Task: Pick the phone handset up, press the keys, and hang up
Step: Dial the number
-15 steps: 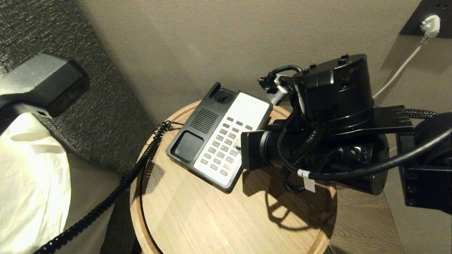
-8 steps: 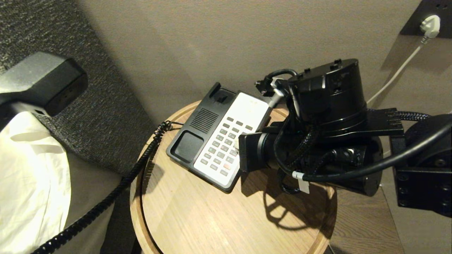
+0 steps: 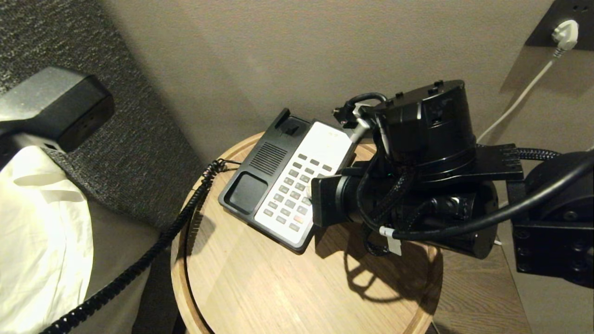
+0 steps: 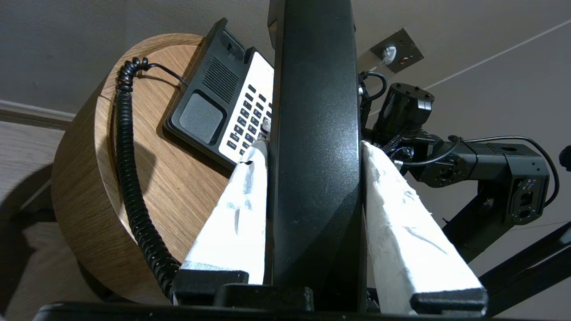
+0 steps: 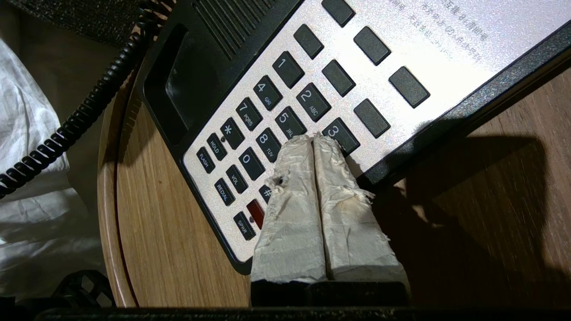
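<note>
Since a second ago my right arm has stayed almost still over the phone base (image 3: 287, 181). My right gripper (image 5: 313, 141) is pressed together, tips on the keypad between keys 5 and 3. My left gripper (image 4: 314, 147) clamps the phone handset (image 4: 314, 133), lifted at far left off the round table (image 3: 278, 287).

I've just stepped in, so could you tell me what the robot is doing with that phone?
The left gripper holds the phone handset lifted off to the side, its coiled cord trailing to the round wooden table. The right gripper, fingers together, has its tips at the phone base keypad, between the 5 and 3 keys.
</note>
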Controlling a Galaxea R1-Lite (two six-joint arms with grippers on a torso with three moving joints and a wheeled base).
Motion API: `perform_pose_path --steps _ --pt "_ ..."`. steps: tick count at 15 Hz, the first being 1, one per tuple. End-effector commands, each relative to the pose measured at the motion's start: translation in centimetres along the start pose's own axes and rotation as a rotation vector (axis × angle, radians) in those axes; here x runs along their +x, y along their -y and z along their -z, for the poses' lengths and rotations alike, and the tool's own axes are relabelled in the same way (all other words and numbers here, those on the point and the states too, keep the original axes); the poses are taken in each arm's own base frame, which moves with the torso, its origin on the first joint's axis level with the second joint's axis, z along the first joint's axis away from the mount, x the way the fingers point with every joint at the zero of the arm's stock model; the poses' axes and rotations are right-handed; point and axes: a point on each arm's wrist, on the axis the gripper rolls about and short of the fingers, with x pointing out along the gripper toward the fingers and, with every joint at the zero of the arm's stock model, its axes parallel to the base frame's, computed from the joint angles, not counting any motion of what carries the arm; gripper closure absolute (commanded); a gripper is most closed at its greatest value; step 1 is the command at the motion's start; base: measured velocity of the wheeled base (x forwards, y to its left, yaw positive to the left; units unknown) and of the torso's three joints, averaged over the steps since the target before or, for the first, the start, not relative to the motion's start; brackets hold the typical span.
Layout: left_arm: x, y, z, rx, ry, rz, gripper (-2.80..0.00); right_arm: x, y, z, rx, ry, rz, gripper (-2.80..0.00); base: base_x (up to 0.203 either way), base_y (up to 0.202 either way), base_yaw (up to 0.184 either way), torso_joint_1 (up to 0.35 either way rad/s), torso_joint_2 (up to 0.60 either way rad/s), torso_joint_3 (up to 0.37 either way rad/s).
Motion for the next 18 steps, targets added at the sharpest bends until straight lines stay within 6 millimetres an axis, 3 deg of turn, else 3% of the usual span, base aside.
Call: perform_pose_path --steps 1,18 --pt "0.0 0.0 0.0 -0.004 0.000 0.000 0.00 0.1 0.0 0.0 0.001 0.000 0.002 0.00 0.000 0.000 0.000 0.000 0.00 0.000" --pt "0.0 -0.1 0.1 -0.004 -0.004 -0.003 0.00 -0.9 0.2 -0.2 0.005 0.009 0.000 0.00 0.000 0.000 0.000 0.000 0.00 0.000"
